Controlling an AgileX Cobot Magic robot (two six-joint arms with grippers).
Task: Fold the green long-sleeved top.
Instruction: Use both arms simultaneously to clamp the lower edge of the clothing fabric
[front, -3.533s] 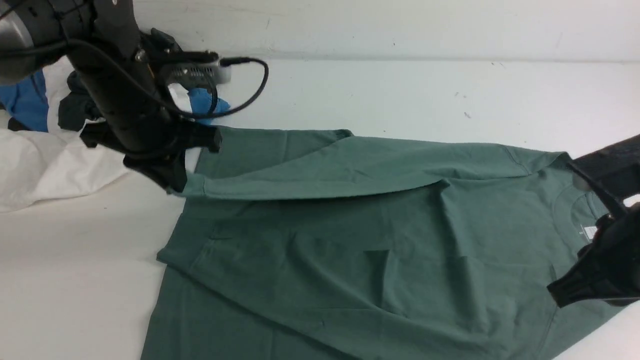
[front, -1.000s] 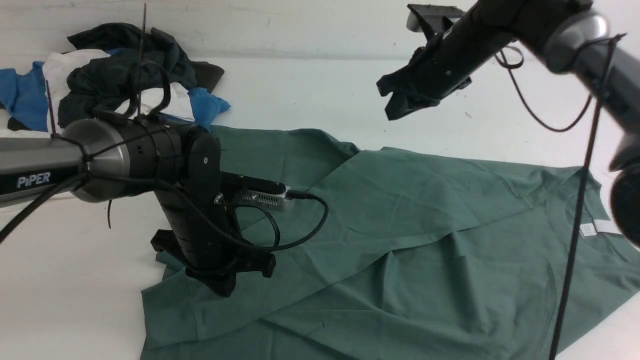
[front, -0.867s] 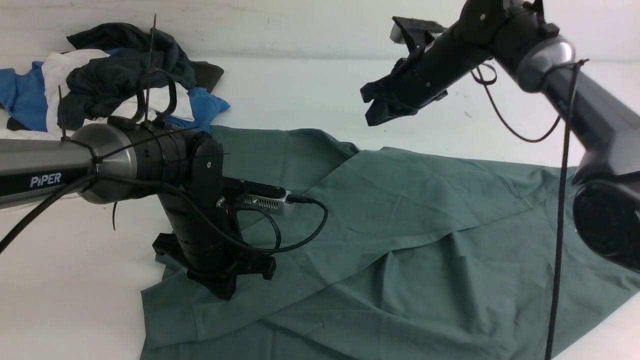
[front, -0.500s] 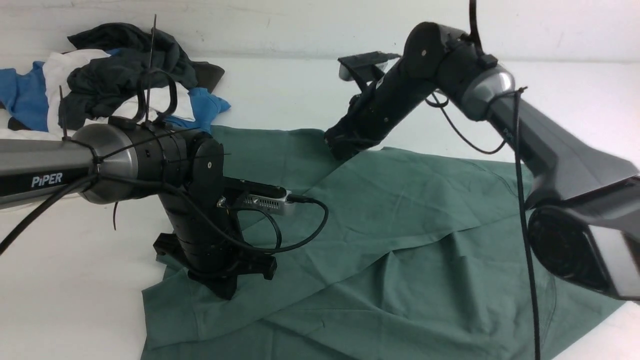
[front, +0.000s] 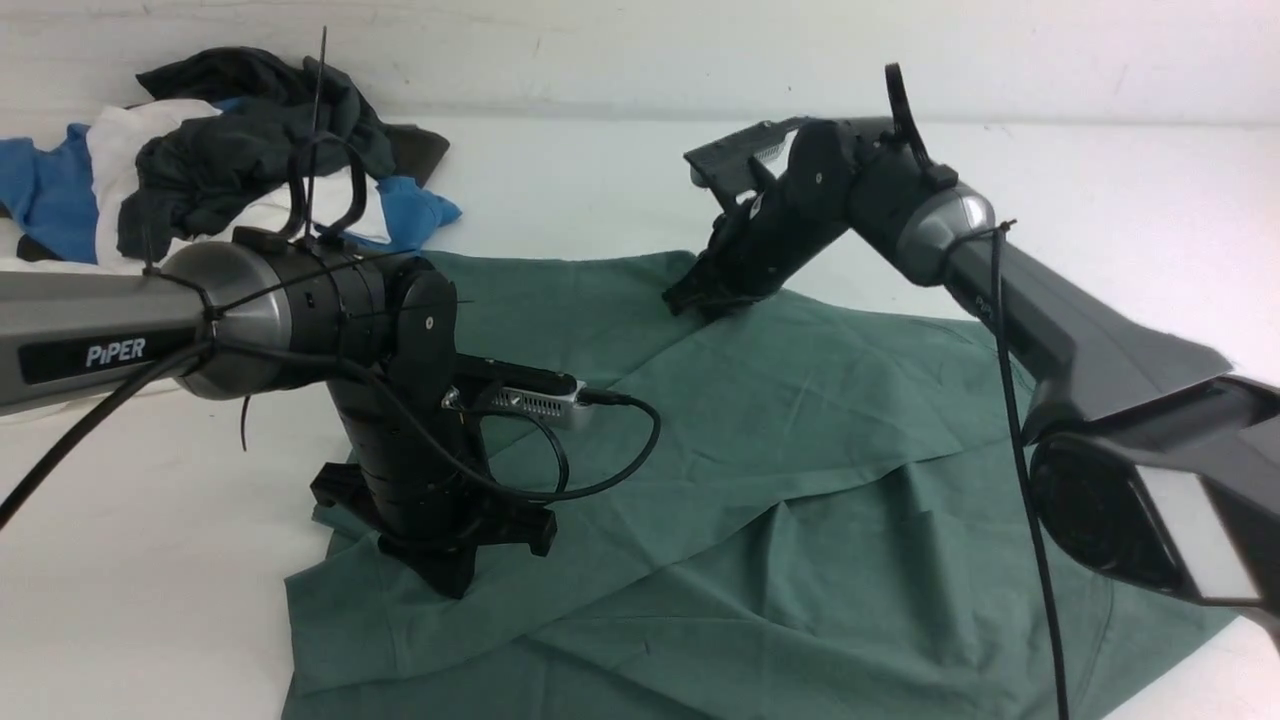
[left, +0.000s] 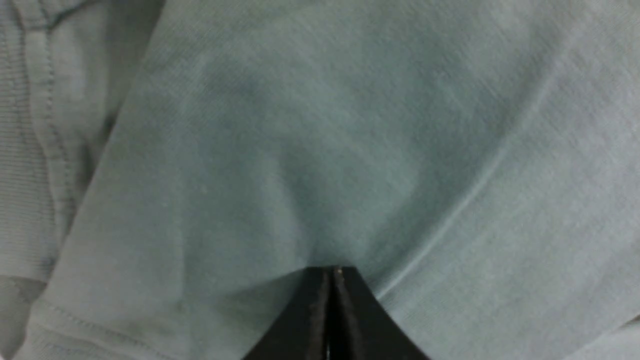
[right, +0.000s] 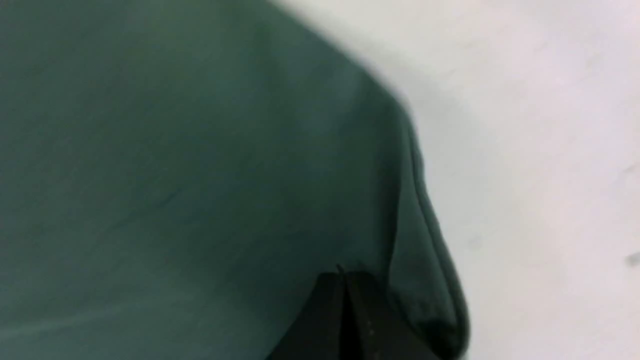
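The green long-sleeved top (front: 800, 450) lies spread on the white table, with a large flap folded diagonally over its body. My left gripper (front: 445, 578) points down and is shut, its tip pressed onto the cloth near the top's left edge. In the left wrist view the shut tip (left: 332, 272) rests on the green fabric (left: 350, 125), with a ribbed band (left: 20, 175) to one side. My right gripper (front: 688, 300) is shut, its tip on the top's far edge. The right wrist view shows that tip (right: 345, 276) on the fabric (right: 175, 175) beside a rolled hem (right: 430, 240).
A pile of blue, white and black garments (front: 230, 150) lies at the back left of the table (front: 1100, 200). The left arm's cable (front: 600, 470) loops over the cloth. The right arm's body fills the near right.
My right arm has swung down and to the left from high above the table onto the top's far edge. My left arm has come down and pressed onto the cloth.
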